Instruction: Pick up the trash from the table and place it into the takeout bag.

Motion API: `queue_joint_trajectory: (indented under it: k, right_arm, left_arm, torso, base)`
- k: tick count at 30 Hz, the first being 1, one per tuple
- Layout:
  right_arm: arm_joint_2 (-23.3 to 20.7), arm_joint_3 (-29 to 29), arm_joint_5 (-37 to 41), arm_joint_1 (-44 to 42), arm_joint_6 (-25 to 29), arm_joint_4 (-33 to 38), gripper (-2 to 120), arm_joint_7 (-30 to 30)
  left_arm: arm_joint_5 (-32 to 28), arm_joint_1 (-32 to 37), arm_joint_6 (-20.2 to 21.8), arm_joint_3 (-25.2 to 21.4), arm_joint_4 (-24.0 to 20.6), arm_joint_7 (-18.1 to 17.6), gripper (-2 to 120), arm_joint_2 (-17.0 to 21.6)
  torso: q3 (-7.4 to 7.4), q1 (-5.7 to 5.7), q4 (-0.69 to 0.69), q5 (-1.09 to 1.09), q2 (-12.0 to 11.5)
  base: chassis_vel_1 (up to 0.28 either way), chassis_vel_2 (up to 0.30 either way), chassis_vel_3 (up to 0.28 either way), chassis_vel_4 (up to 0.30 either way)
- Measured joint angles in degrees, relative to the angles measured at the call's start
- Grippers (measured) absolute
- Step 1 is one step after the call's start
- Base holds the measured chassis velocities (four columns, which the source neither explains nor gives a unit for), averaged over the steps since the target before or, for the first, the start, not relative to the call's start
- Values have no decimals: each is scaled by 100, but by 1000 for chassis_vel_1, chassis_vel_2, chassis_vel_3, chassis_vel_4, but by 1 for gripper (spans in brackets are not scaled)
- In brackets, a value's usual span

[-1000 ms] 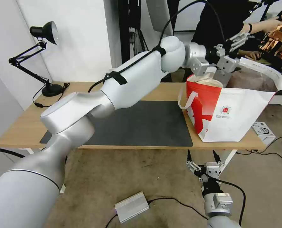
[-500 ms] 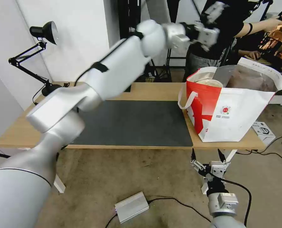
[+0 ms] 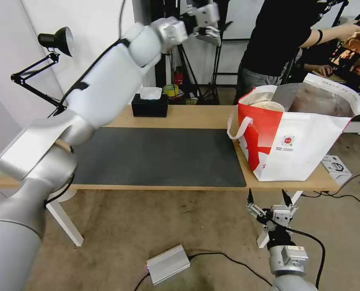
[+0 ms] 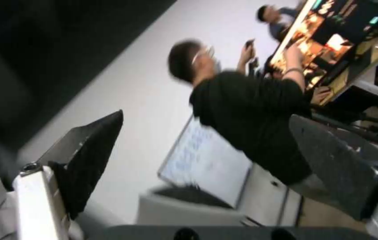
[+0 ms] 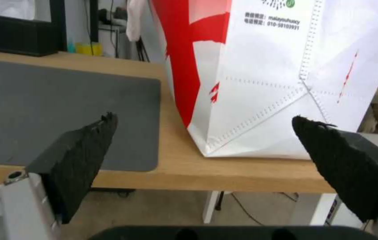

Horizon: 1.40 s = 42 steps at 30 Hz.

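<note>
My left gripper (image 3: 206,18) has swung up and away from the big white-and-red takeout bag (image 3: 293,141), jaws spread and empty, the beige pulp bowl (image 3: 268,106) now inside, so the long light-wood table (image 3: 196,117) looks cleared.

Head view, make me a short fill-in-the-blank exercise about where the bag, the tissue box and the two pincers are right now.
1. The takeout bag stands on the table's ____ end.
2. The left pincer is raised high, its jaws ____.
3. The right pincer hangs ____ the table's front edge, jaws open.
4. The black tissue box sits behind the dark grey ____.

Missing words: right; open; below; mat
</note>
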Motion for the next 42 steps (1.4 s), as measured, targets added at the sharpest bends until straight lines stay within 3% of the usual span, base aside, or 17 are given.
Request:
queue_joint_trajectory:
  k: [4,5,9,10,14,15,19,20,22,24,25,29,30,34,35,39,42]
  right_arm:
    - [-9,-1,12,7,-24,28,100,0]
    - [-9,-1,12,7,-24,28,100,0]
    - [-35,-9,20,23,-61,60,100,-1]
    - [-35,-9,20,23,-61,60,100,-1]
    - [-114,-2,55,36,-101,105,100,-3]
    - [-114,-2,55,36,-101,105,100,-3]
    - [-147,-6,88,47,-144,128,100,-8]
    - [-147,-6,88,47,-144,128,100,-8]
    - [-166,-17,94,46,-157,128,100,-10]
    - [-177,-26,96,46,-160,128,100,-10]
    - [-177,-26,96,46,-160,128,100,-10]
    - [-204,-34,98,42,-168,131,100,-10]
    - [-204,-34,98,42,-168,131,100,-10]
    - [-273,-29,126,51,-170,132,100,-7]
    - [-273,-29,126,51,-170,132,100,-7]
    - [-281,-24,148,42,-170,140,100,-2]
    - [-288,-30,154,41,-170,141,100,-2]
  left_arm:
    - [-854,500,697,-71,-911,-455,100,846]
    - [-854,500,697,-71,-911,-455,100,846]
    - [-1331,1256,1082,-522,-1857,-737,100,1664]
    - [-1331,1256,1082,-522,-1857,-737,100,1664]
    - [-1492,2622,1288,-1394,-2830,-935,100,2342]
    - [-1492,2622,1288,-1394,-2830,-935,100,2342]
    - [-1499,4164,1340,-2581,-3640,-1036,100,2736]
    - [-1499,4164,1340,-2581,-3640,-1036,100,2736]
    - [-1527,5107,1346,-3068,-4046,-1181,100,2842]
    - [-1537,5877,1344,-3565,-4396,-1268,100,2829]
    - [-1537,5877,1344,-3565,-4396,-1268,100,2829]
    - [-1473,7454,1326,-4622,-5001,-1325,100,2537]
    - [-1473,7454,1326,-4622,-5001,-1325,100,2537]
    - [-1264,8823,1275,-5437,-5538,-1370,100,1933]
    - [-1264,8823,1275,-5437,-5538,-1370,100,1933]
    - [-811,9839,1042,-5743,-5771,-1443,100,1097]
    - [-674,10176,947,-5806,-5864,-1474,100,754]
  torso:
    - [0,0,0,0,-1]
    - [0,0,0,0,-1]
    - [-1,0,2,2,-1]
    - [-1,0,2,2,-1]
    - [-1,0,0,-1,-1]
    - [-1,0,0,-1,-1]
    - [-2,-1,2,3,0]
    - [-2,-1,2,3,0]
    - [-1,-1,2,-2,0]
    - [-1,-1,0,2,0]
    - [-1,-1,0,2,0]
    - [-1,-2,1,1,0]
    - [-1,-2,1,1,0]
    - [-1,-1,1,3,0]
    - [-1,-1,1,3,0]
    - [-1,-2,0,2,0]
    - [-1,-1,1,3,0]
  base:
    - [0,0,0,0]
    - [0,0,0,0]
    - [0,0,0,0]
    - [0,0,0,0]
    - [0,0,0,0]
    - [0,0,0,0]
    - [0,0,0,0]
    - [0,0,0,0]
    - [0,0,0,0]
    - [0,0,0,0]
    - [0,0,0,0]
    - [0,0,0,0]
    - [0,0,0,0]
    - [0,0,0,0]
    - [0,0,0,0]
    - [0,0,0,0]
    - [0,0,0,0]
